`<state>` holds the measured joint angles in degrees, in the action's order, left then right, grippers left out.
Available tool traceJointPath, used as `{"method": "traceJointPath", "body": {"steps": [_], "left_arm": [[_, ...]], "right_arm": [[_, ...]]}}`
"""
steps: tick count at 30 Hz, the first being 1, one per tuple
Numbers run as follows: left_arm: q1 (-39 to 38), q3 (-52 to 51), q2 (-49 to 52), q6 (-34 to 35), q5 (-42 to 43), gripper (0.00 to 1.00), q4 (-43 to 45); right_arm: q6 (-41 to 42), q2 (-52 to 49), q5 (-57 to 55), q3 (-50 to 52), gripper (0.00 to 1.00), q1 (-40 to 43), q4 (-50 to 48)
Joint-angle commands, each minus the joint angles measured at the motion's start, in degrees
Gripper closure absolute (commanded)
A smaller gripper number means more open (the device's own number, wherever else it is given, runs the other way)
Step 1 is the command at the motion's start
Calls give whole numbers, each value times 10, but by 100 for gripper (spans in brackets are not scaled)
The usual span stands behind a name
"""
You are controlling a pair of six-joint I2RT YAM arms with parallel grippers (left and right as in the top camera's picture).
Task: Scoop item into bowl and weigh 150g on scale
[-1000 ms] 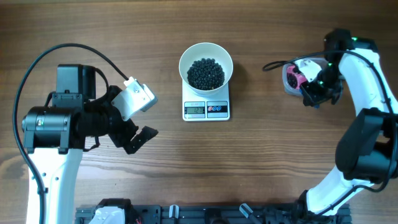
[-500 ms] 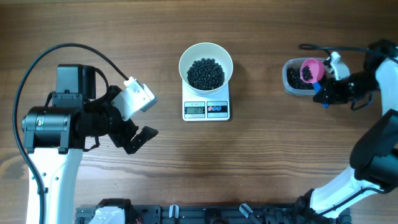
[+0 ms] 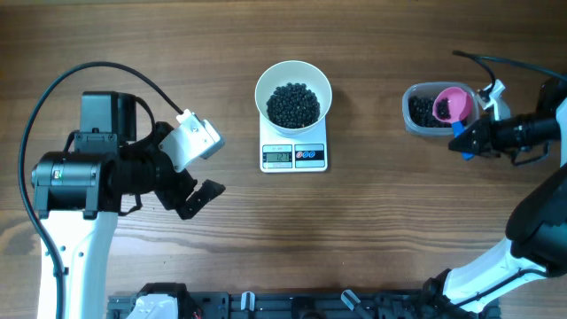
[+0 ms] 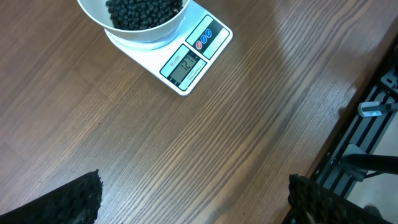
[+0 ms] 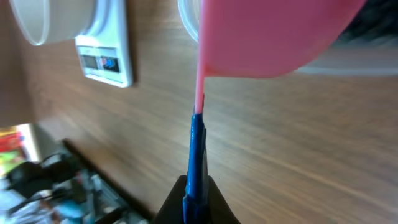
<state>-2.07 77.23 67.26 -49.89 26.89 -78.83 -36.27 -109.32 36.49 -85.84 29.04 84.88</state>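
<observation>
nearest the robot's base runs a black rail (image 3: 266, 306) along the table's edge; in the right wrist view the room beyond is only a blur of clutter. the bare wooden table (image 3: 372, 230) has a straight grain and a faint sheen.

the left gripper (image 4: 194, 204) hangs over bare wood, well apart from the scale, its jaws spread wide and holding nothing. it seems parked there to leave the middle clear.

further out, the kitchen scale (image 3: 294, 156) faces the robot with its display lit, though the digits are too small to trust. the white bowl (image 3: 262, 84) sits on its platform, so whatever lands inside is weighed at once. a dark heap of black beans (image 3: 293, 104) covers its bottom.

off to the right, level with the bowl, the right gripper (image 3: 462, 140) is clamped on the thin handle of the pink scoop (image 3: 454, 105), its black tips pinched together around it. the scoop's cup sits over the right end of the clear tub (image 3: 415, 113), where more beans lie. it is probably there to load another portion, but whether it carries any cannot be told.
</observation>
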Motion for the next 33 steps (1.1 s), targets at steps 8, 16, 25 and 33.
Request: {"method": "traceJointPath", "body": {"steps": [8, 16, 25, 33], "left_arm": [[5, 10, -5, -9, 5, 0, 1], [5, 10, -5, -9, 5, 0, 1], [5, 10, -5, -9, 5, 0, 1], [5, 10, -5, -9, 5, 0, 1]], "right_arm": [[49, 40, 160, -2, 96, -22, 5], [161, 86, 159, -10, 96, -97, -46], [215, 107, 89, -41, 96, -263, -144], [228, 107, -48, -44, 96, -403, -214]]}}
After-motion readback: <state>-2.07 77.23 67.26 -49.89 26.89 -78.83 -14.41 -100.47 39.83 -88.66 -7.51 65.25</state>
